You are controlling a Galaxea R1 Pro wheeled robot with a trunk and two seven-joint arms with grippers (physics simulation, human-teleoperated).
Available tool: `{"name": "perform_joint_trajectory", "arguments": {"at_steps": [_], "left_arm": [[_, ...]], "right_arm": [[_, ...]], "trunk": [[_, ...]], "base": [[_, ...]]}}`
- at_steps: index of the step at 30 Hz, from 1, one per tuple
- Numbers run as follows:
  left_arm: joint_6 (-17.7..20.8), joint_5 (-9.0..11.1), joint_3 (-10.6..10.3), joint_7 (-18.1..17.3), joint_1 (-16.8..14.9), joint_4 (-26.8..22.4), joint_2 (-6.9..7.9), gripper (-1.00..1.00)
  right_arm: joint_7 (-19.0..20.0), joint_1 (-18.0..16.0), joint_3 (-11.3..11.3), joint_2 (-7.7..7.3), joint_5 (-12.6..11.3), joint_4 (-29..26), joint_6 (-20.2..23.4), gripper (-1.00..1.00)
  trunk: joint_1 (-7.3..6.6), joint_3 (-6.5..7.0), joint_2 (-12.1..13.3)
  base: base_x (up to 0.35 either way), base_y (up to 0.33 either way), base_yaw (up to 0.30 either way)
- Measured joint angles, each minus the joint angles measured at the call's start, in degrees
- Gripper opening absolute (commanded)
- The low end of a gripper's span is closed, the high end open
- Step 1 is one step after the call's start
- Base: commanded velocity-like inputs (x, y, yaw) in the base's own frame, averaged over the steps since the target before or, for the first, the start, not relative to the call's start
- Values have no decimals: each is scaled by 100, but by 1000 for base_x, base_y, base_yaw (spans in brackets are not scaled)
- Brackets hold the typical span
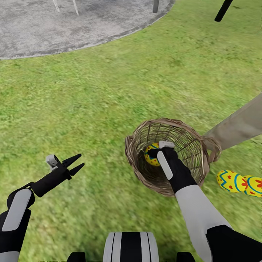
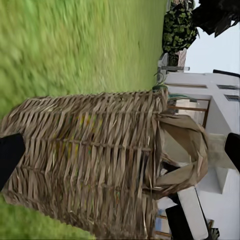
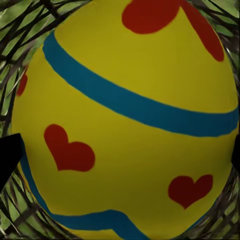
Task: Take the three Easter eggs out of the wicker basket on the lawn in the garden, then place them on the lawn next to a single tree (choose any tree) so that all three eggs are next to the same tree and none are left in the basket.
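The right gripper is down inside the wicker basket, and the egg it is after lies straight ahead of the fingers — in the right wrist view that egg sits square between the two dark fingertips at either edge of the frame, its yellow shell with red hearts and blue bands crowding the lens. The fingers bracket the egg's widest part, one on each side; whether they already press on the shell I cannot tell. The egg's long axis seems to run roughly across the line of approach, though so close a view makes that uncertain.

Seen from the head camera, the basket stands on the lawn at about 1 o'clock from the robot's trunk. The other two eggs lie touching on the grass at 3 o'clock from the basket, just beside the pale trunk of the tree.

The left gripper hangs well off at the basket's 9 o'clock, fingers parted and holding nothing — so the right arm is plainly the nearer one for this last egg.
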Motion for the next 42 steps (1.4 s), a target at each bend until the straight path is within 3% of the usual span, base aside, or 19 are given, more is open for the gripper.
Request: {"name": "perform_joint_trajectory", "arguments": {"at_steps": [7, 10, 17, 42], "left_arm": [[-5, -2, 0, 7, 0, 9, 0, 100], [-11, -14, -72, 7, 27, 40, -20, 100], [-8, -19, -18, 31, 26, 88, -26, 100], [3, -41, -12, 45, 26, 79, -18, 100]], "right_arm": [[-5, 0, -52, 0, 19, -15, 326, -100], [91, 30, -150, -98, 26, 25, 428, -100], [-69, -16, 19, -230, 6, 10, 370, -100], [-79, -15, 4, -264, 24, -79, 398, -100]], "trunk": [[-18, 155, 9], [-18, 155, 10], [-37, 309, 19], [-101, 863, 52]], "base": [[-9, 0, 0], [0, 0, 0], [-14, 0, 0], [-136, 0, 0]]}}
